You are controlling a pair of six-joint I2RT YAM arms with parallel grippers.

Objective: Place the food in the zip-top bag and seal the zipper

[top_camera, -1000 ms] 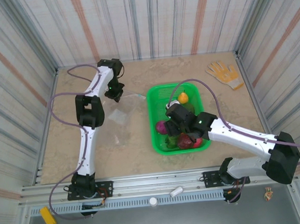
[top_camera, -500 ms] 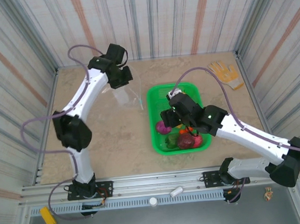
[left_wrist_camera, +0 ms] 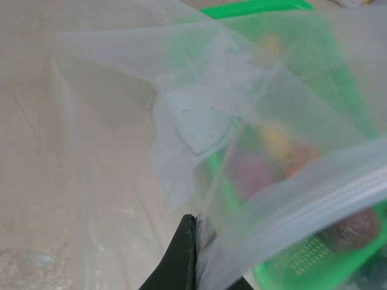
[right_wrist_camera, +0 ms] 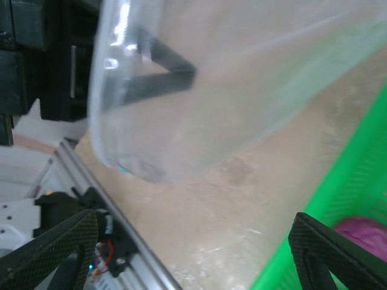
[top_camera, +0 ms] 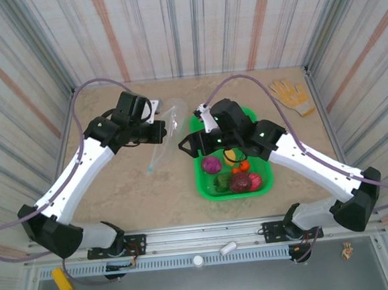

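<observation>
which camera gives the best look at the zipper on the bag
The left wrist view: the zipper crosses the lower right close up as a whitish ridged band. From the top view the bag is small and the strip can't be made out. The right wrist view shows the bag's curved edge, blurred.

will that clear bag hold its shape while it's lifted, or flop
Likely floppy: the zip-top bag hangs creased and sagging from the left end effector. Probably very light and thin, since the green basket shows through it.
</observation>
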